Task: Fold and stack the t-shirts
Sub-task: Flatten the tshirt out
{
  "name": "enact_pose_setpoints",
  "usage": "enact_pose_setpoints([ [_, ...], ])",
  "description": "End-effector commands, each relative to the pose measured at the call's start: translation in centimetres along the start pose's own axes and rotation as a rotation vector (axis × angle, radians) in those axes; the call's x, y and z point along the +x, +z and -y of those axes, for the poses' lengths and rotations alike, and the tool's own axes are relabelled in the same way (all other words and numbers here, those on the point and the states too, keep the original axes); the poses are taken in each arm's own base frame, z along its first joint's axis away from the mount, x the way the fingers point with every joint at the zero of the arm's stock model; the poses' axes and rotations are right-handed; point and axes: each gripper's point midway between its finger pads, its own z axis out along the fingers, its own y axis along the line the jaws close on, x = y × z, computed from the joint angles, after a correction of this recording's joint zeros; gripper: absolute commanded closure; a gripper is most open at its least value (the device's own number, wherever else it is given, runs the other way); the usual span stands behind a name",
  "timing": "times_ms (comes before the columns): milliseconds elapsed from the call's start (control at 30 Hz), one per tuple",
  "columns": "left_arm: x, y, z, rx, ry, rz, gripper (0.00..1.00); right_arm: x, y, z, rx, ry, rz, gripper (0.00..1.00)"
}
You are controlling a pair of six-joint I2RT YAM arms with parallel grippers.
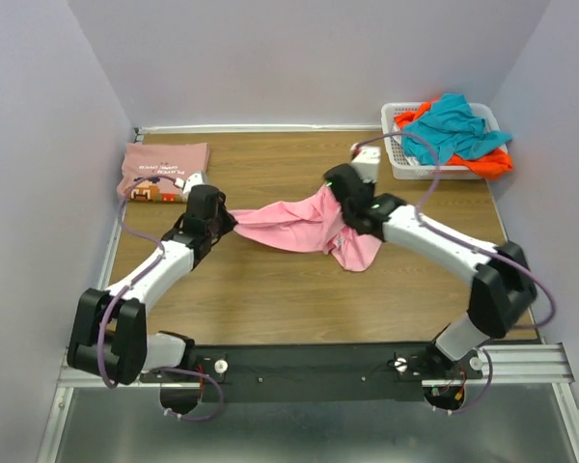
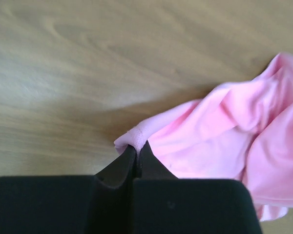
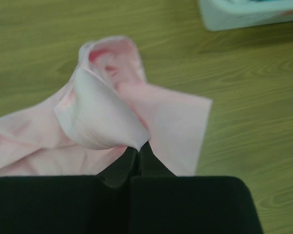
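From above, the light-pink t-shirt [image 1: 289, 224] hangs crumpled between the two arms over the middle of the tabletop [image 1: 289, 309], sagging at its centre with a loose flap trailing down by the right arm. It looks light, limp and thin, so it should drape wherever it is unsupported and is best held at corners or seams. The left end effector [image 1: 224, 220] reaches in from a bowed-out elbow. The right end effector [image 1: 340, 198] comes across from the far side, its forearm angled inward. A dusty-pink t-shirt [image 1: 164, 169] lies folded at the far left, and teal and orange tees [image 1: 458, 130] fill the basket [image 1: 398, 162] at the far right. In the left wrist view, the left end effector [image 2: 136, 146] is pinched closed on a small corner of the pink cloth [image 2: 234, 131]; a grip that slight could slip. In the right wrist view, the right end effector [image 3: 138, 146] is clamped on a bunched fold [image 3: 102, 117].
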Motion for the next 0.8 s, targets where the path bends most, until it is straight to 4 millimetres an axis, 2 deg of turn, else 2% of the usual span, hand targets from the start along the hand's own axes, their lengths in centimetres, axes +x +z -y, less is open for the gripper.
enact_pose_setpoints([
  [0, -6.5, -2.6, 0.6, -0.054, -0.023, 0.192, 1.0, -5.0, -0.2, 8.8, 0.15, 0.122, 0.087, 1.0],
  [33, -7.4, -3.0, 0.6, -0.068, -0.021, 0.218, 1.0, -5.7, -0.1, 9.8, 0.149, 0.141, 0.091, 1.0],
  [67, -9.1, -3.6, 1.1, -0.062, -0.032, 0.255, 1.0, -6.6, 0.3, 12.1, 0.187, 0.17, 0.101, 1.0],
  [167, -11.7, -4.5, 1.5, -0.067, -0.045, 0.307, 1.0, -9.0, 0.1, 14.7, 0.187, 0.223, 0.129, 0.99],
  [200, -13.7, -5.1, 1.9, -0.066, -0.059, 0.338, 1.0, -10.6, -0.2, 16.2, 0.195, 0.262, 0.155, 1.0],
  [233, -14.6, -5.6, 2.2, -0.061, -0.063, 0.35, 1.0, -11.5, -0.5, 16.6, 0.181, 0.275, 0.169, 0.99],
  [267, -16.9, -6.8, 3.5, -0.037, -0.063, 0.393, 1.0, -12.4, -0.9, 16.9, 0.179, 0.28, 0.188, 1.0],
  [300, -18.2, -7.6, 3.8, -0.033, -0.068, 0.421, 1.0, -13.5, -1.5, 17.5, 0.184, 0.273, 0.211, 1.0],
  [333, -20.3, -9.2, 4.9, -0.012, -0.073, 0.468, 1.0, -15.6, -2.7, 18.1, 0.183, 0.291, 0.259, 0.99],
  [400, -22.6, -11.4, 5.8, 0.003, -0.065, 0.529, 1.0, -17.8, -4.5, 18.8, 0.188, 0.299, 0.314, 0.99],
  [433, -23.6, -12.9, 5.7, -0.008, -0.074, 0.565, 1.0, -19.8, -6.4, 20.0, 0.204, 0.312, 0.369, 0.99],
  [500, -26.0, -16.8, 6.7, 0.021, -0.083, 0.656, 1.0, -21.5, -8.6, 21.2, 0.215, 0.328, 0.425, 0.99],
  [600, -27.8, -21.1, 6.8, 0.034, -0.103, 0.758, 1.0, -24.4, -13.3, 23.3, 0.213, 0.352, 0.528, 1.0],
  [633, -28.3, -23.7, 6.8, 0.055, -0.114, 0.811, 1.0, -25.0, -14.4, 23.6, 0.194, 0.343, 0.551, 1.0],
  [700, -28.7, -26.5, 6.8, 0.083, -0.13, 0.865, 1.0, -26.4, -18.0, 24.7, 0.161, 0.37, 0.625, 1.0],
  [733, -28.8, -29.4, 6.8, 0.119, -0.146, 0.916, 1.0, -26.8, -19.1, 25.1, 0.148, 0.371, 0.647, 0.99],
  [767, -28.8, -31.0, 6.7, 0.131, -0.155, 0.946, 1.0, -27.2, -20.2, 25.1, 0.11, 0.371, 0.672, 1.0],
])
